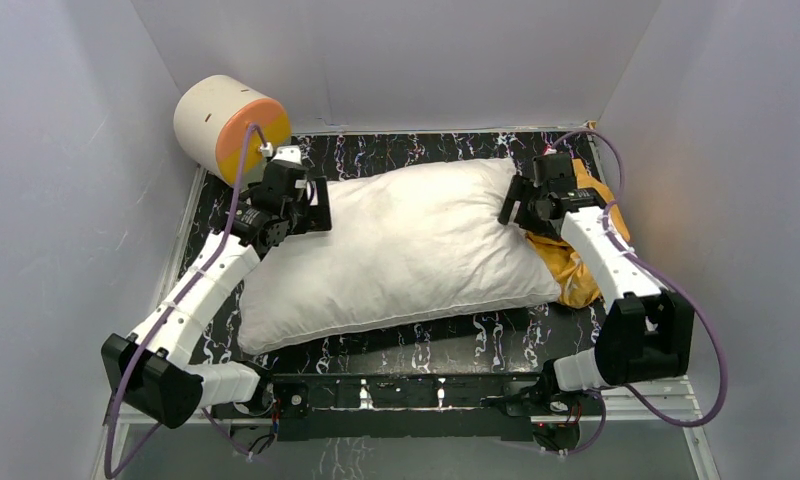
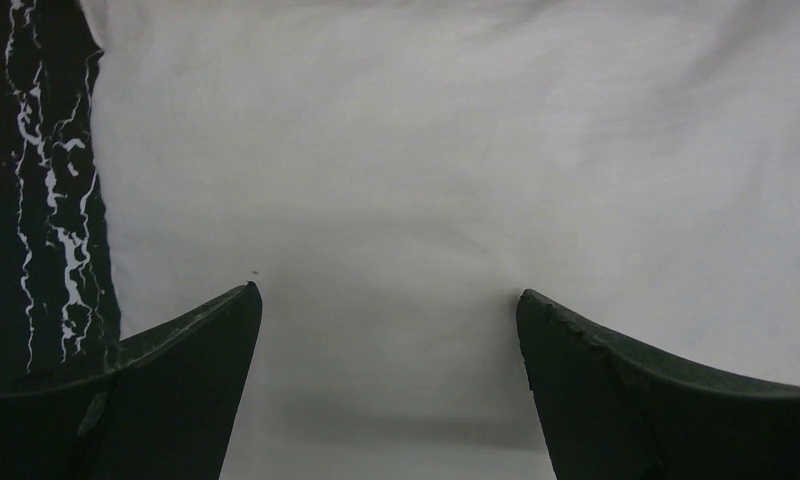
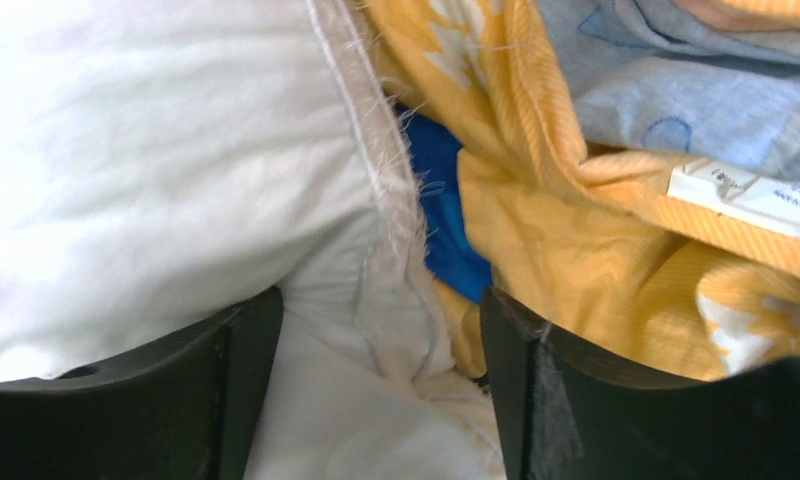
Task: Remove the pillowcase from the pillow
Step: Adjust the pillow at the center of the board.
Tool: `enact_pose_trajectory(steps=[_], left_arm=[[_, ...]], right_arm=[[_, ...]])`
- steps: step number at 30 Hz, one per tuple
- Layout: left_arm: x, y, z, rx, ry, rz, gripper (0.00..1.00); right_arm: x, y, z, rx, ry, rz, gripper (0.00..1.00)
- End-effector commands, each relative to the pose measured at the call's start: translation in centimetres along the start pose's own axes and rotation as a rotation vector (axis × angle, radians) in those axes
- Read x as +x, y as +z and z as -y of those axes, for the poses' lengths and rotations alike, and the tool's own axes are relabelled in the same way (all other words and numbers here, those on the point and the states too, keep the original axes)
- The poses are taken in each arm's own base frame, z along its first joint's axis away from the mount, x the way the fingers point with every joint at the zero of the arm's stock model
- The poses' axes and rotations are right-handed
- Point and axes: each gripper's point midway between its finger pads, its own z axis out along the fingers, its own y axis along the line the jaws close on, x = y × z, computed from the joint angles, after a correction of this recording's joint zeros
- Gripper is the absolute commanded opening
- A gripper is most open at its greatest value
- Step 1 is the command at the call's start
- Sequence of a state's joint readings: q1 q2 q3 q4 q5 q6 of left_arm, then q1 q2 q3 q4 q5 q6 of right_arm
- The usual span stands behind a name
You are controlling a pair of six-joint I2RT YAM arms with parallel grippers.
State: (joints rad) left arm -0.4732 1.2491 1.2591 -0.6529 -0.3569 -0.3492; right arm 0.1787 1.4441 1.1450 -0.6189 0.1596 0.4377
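The white pillow (image 1: 416,250) lies bare across the table. The pillowcase (image 1: 579,272) is a crumpled orange-yellow heap against the pillow's right end. My left gripper (image 1: 318,206) is open over the pillow's left end; in the left wrist view my left gripper (image 2: 388,300) has the white pillow (image 2: 426,150) under it. My right gripper (image 1: 519,207) is at the pillow's right end. In the right wrist view my right gripper (image 3: 381,300) is open, with the pillow's seamed edge (image 3: 376,210) between the fingers. The pillowcase (image 3: 596,250) lies beside it, a blue patch showing.
A cream cylinder with an orange-yellow end (image 1: 231,125) stands at the back left corner. The black marbled table (image 1: 426,345) is enclosed by white walls on three sides. A white label (image 3: 746,195) is sewn on the pillowcase.
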Motion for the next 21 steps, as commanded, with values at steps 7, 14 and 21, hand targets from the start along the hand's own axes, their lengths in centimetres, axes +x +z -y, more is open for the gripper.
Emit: enact_pose_trajectory(steps=[7,14,21], left_arm=[[-1.4,-0.4,-11.3,-0.308,-0.197,0.095,0.98],[6.1,3.8,-7.6,-0.055,-0.324,-0.198,0.98],[10.5,2.2,2.5,0.527,-0.527,-0.281,0.70]], right_arm=[[2.6,-1.1,-7.8,-0.290,-0.060,-0.112,0.91],[10.2,4.1,-6.9,-0.173,-0.130,-0.361,0.85],[13.2,4.7,-4.4,-0.080,-0.160,-0.402,0.84]])
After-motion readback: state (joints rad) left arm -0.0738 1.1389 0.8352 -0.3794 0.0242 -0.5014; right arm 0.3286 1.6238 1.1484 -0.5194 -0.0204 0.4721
